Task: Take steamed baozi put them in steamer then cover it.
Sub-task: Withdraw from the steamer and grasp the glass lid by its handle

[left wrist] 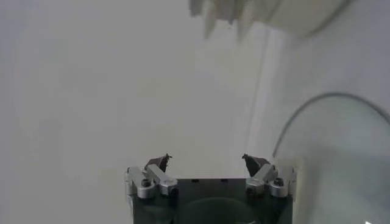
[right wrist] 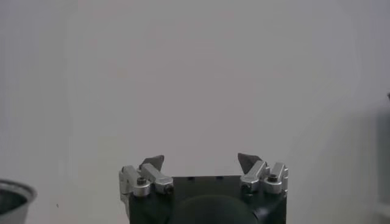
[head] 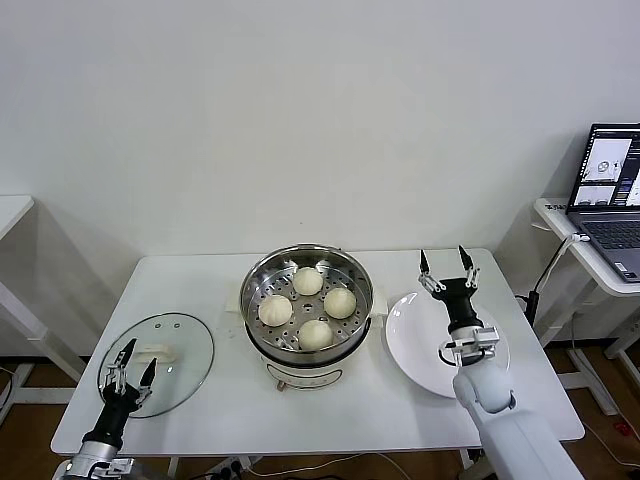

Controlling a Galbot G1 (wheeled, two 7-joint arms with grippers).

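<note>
White tabletop carries the steamer holding four steamed baozi; the cover lies flat just ahead of the open, empty left gripper, the nearer arm; right gripper hangs open over the plate.

The right gripper stands with its two dark-tipped fingers spread wide and nothing between them, set against a plain pale wall. At one edge of the view a curved shiny rim shows, probably the steamer, well apart from the fingertips.
</note>
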